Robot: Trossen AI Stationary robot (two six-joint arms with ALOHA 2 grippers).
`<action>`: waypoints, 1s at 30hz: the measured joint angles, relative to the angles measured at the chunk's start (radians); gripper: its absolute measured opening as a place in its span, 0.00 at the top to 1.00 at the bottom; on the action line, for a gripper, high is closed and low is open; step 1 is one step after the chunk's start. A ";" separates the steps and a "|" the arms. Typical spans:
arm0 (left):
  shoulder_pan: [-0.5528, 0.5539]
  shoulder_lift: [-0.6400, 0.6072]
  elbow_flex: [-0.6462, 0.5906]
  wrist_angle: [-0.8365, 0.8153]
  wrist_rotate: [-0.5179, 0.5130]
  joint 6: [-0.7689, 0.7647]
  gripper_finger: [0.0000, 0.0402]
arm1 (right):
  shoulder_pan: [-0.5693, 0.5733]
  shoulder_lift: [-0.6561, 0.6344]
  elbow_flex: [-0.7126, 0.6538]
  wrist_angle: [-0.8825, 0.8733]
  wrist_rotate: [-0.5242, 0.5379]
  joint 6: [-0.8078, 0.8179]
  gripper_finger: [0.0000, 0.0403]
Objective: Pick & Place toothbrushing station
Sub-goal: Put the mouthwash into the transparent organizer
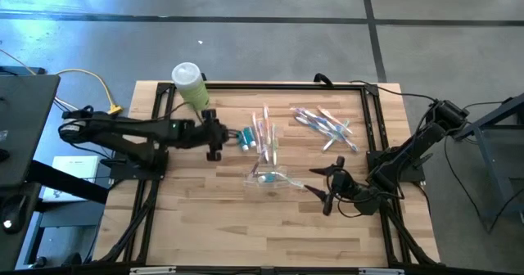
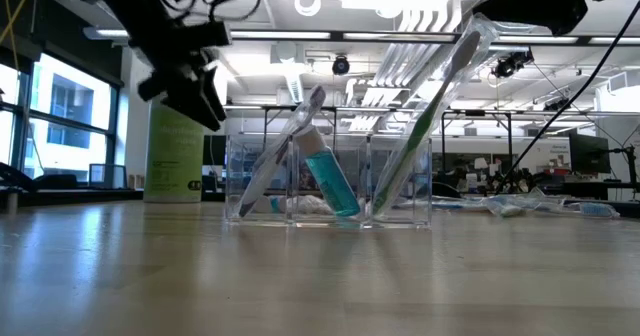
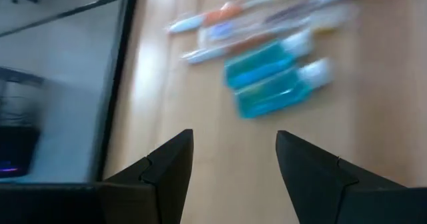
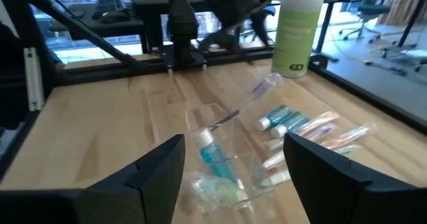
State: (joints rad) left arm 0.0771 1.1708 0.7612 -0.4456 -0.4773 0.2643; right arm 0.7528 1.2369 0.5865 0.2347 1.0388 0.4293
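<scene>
Hovering with fingers spread wide and empty, the left gripper (image 1: 219,136) sits just beside two teal toothpaste tubes (image 1: 244,138) lying on the desk (image 1: 205,209), apparently lined up for pickup. The right gripper (image 1: 327,187), likewise open and empty, waits near the clear organizer (image 1: 270,178), already holding toothbrushes and toothpaste.

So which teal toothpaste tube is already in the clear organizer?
The teal tube leaning in the clear organizer's middle compartment; the other two tubes lie loose on the table by the left gripper.
</scene>
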 joint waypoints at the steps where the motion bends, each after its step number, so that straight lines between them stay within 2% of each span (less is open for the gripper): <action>1: 0.029 0.006 0.000 -0.004 0.004 0.056 0.49 | 0.000 0.000 0.000 -0.001 -0.003 0.010 0.39; 3: 0.082 0.017 0.000 -0.004 0.073 0.143 0.49 | 0.000 0.000 0.000 -0.003 -0.016 0.021 0.39; 7: 0.160 0.053 0.000 0.006 0.394 0.349 0.49 | 0.000 0.000 0.000 -0.006 -0.031 0.023 0.39; 9: 0.178 0.078 0.000 0.032 0.469 0.442 0.49 | 0.000 0.000 0.000 -0.007 -0.032 0.023 0.39; 15: 0.212 0.197 0.000 0.180 0.480 0.476 0.49 | 0.000 0.000 0.000 -0.007 -0.027 0.021 0.39; 22: 0.217 0.343 0.000 0.255 0.476 0.566 0.49 | 0.000 0.000 0.000 -0.008 -0.027 0.021 0.39; 30: 0.245 0.381 0.003 0.350 0.475 0.568 0.49 | 0.000 0.000 0.000 -0.015 -0.027 0.021 0.39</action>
State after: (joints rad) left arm 0.3223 1.5517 0.7639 -0.0954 -0.0022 0.8318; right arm 0.7528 1.2369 0.5865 0.2201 1.0115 0.4502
